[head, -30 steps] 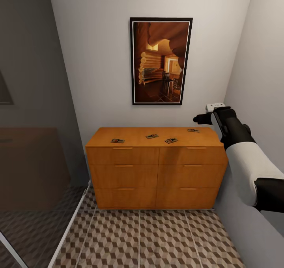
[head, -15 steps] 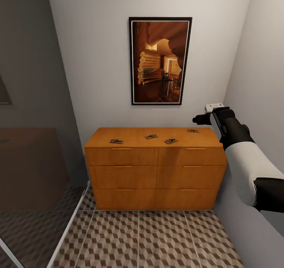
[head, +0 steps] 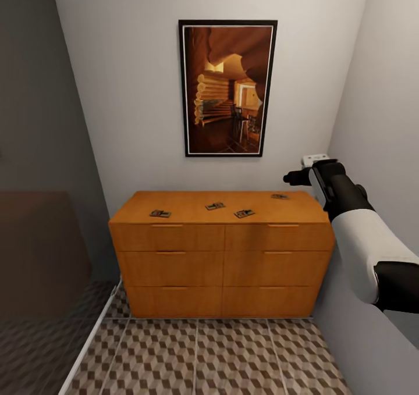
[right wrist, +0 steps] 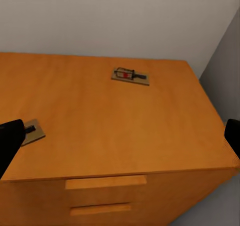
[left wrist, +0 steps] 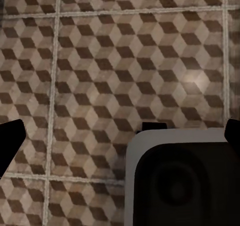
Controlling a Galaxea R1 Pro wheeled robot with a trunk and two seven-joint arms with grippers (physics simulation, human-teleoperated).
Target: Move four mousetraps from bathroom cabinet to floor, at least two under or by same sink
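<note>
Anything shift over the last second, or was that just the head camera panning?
Just the camera: the whole view slid, so the cabinet and framed picture sit further left in the head view. The four mousetraps lie on the cabinet top as before, none taken. The right claw stays raised near the cabinet's right end, fingers apart and empty. The left claw hangs open over the bathroom floor.

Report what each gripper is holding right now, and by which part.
Nothing is held. The right gripper is open above the cabinet; all four mousetraps lie on its top. The left gripper is open over the bathroom floor.
</note>
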